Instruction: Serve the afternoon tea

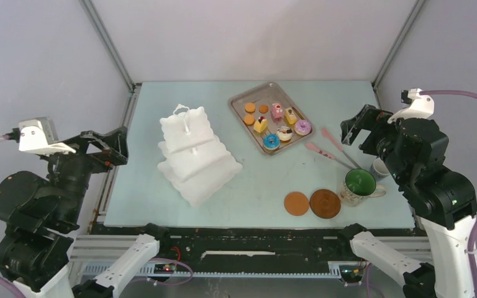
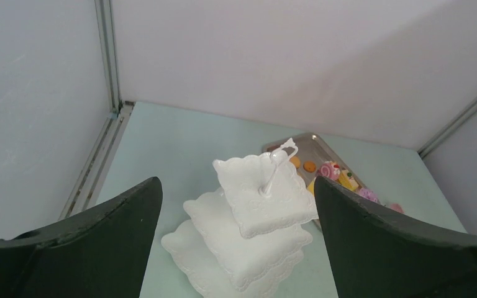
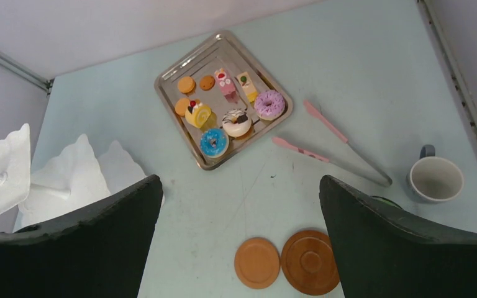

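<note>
If going for pastries [image 1: 277, 121] on tray [image 1: 238, 103], upper centre of top view: closer to right pincer [image 1: 355, 131], lying left of it and slightly up, well apart. Gaping wide, nothing held. Likewise left pincer [image 1: 123, 147], mid-left, facing stand [image 1: 195, 155] at centre-left. Tray long axis diagonal, upper left to lower right.

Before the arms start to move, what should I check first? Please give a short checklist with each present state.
1. Left gripper open: ok.
2. Right gripper open: ok.
3. Three-tier stand upright, tiers bare: ok.
4. Pastries all on the silver tray: ok.
5. Pink tongs clear of the green-lined mug: cannot tell.
6. Mug and white cup on brown coasters: not ok, coasters bare.
</note>
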Robot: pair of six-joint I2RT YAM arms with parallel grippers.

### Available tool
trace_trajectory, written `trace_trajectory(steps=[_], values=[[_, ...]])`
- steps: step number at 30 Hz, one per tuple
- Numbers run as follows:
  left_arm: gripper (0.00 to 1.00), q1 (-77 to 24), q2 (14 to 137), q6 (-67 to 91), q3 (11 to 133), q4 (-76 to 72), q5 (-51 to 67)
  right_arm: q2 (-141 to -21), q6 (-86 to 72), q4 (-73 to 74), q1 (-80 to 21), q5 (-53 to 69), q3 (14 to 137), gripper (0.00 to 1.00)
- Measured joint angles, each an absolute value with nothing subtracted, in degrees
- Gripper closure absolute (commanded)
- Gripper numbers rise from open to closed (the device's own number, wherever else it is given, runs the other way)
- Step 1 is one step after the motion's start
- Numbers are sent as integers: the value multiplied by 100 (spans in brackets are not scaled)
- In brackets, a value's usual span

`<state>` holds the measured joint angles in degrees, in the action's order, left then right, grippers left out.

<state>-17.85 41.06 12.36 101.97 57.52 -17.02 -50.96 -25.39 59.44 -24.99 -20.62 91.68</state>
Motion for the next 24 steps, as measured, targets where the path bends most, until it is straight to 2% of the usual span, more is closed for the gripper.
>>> trace_trajectory(steps=[11,16,19,24], values=[[2,-1789,4027,1566,10138,5798,-1286,-4884,-2429,6344,-2569,-1881,8611,0],[2,-1789,3959,1782,10138,5966,-843,-5210,-2115,6545,-2497,-1732,8226,0],[2,-1789,3959,1894,10138,6099,-582,-5570,-1914,6543,-2071,-1459,7863,5],[2,-1789,3957,1988,10138,6208,-311,-6357,-1673,6333,-744,-598,7240,12]])
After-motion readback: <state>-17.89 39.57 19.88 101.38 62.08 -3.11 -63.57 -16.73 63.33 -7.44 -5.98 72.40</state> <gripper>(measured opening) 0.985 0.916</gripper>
